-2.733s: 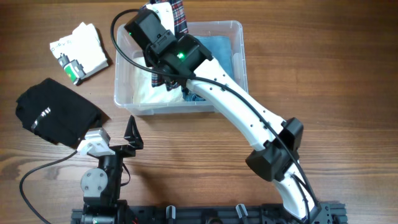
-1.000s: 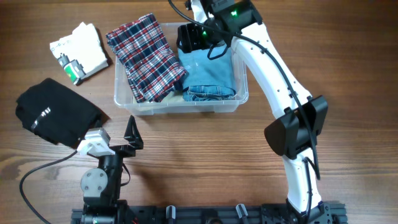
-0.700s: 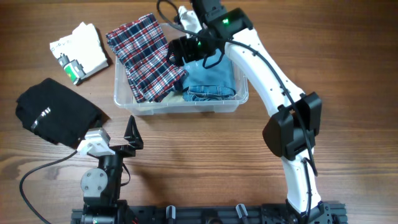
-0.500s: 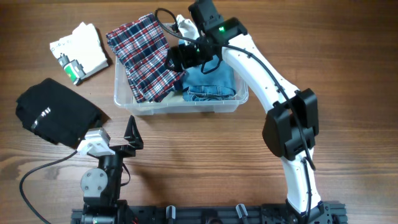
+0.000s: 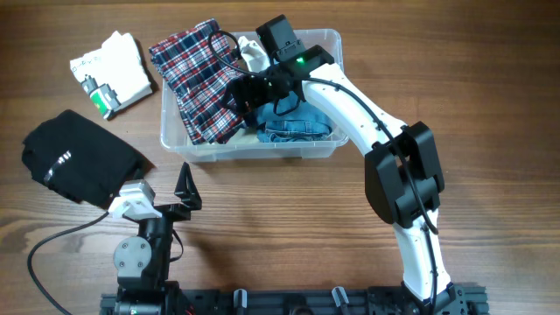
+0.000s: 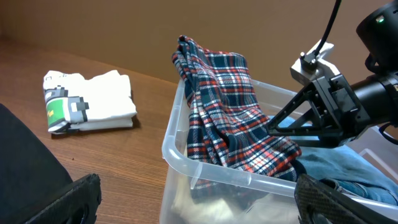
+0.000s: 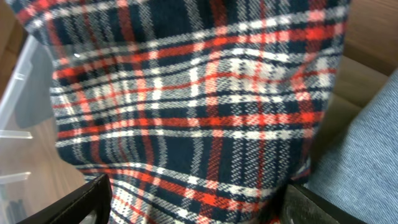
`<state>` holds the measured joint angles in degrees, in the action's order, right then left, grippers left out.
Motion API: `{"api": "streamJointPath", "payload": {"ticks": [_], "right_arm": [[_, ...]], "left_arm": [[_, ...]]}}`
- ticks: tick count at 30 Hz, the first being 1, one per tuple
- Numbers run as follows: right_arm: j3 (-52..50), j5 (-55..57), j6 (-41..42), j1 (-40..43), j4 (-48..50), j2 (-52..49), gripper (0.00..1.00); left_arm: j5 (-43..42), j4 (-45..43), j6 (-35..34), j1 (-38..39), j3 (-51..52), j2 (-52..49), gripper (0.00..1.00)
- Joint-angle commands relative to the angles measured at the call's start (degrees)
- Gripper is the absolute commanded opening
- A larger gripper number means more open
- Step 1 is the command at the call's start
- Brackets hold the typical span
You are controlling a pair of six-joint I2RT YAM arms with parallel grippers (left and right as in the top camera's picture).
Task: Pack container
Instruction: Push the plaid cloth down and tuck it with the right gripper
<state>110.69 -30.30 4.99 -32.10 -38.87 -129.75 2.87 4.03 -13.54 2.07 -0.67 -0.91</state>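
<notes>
The clear container (image 5: 262,150) stands at the middle back of the table. A red and navy plaid shirt (image 5: 199,80) lies in its left half and spills over the far rim. Folded jeans (image 5: 297,127) fill the right half. My right gripper (image 5: 238,94) hovers low over the plaid shirt's right edge, open. In the right wrist view the plaid shirt (image 7: 193,93) fills the frame, with the right gripper (image 7: 208,202) spread wide over it. My left gripper (image 5: 162,199) rests open near the front edge, and in its own view the left gripper (image 6: 202,205) faces the container's rim (image 6: 205,165).
A folded white T-shirt (image 5: 112,72) with a green print lies at the back left. A black garment (image 5: 79,159) lies left of the container, close to my left gripper. Pale cloth (image 6: 211,199) shows through the container's near wall.
The right gripper let the plaid shirt down over the container's left half, went to the far right corner, then swung back left and down over the shirt. The left arm stayed still.
</notes>
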Motion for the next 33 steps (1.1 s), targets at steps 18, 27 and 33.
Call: {"api": "streamJointPath", "payload": {"ticks": [18,27,33], "right_arm": [[-0.63,8.15,1.22,-0.74,-0.15,-3.15,0.90],[-0.63,8.41,1.16,-0.74,-1.33,-3.15,0.80],[-0.63,14.21,3.74,-0.68,-1.20,-3.15,0.95]], "left_arm": [[-0.48,-0.15,1.36,-0.37,0.33,0.09,1.00],[-0.48,-0.15,1.36,-0.37,0.33,0.09,1.00],[-0.48,-0.15,1.36,-0.37,0.33,0.09,1.00]]}}
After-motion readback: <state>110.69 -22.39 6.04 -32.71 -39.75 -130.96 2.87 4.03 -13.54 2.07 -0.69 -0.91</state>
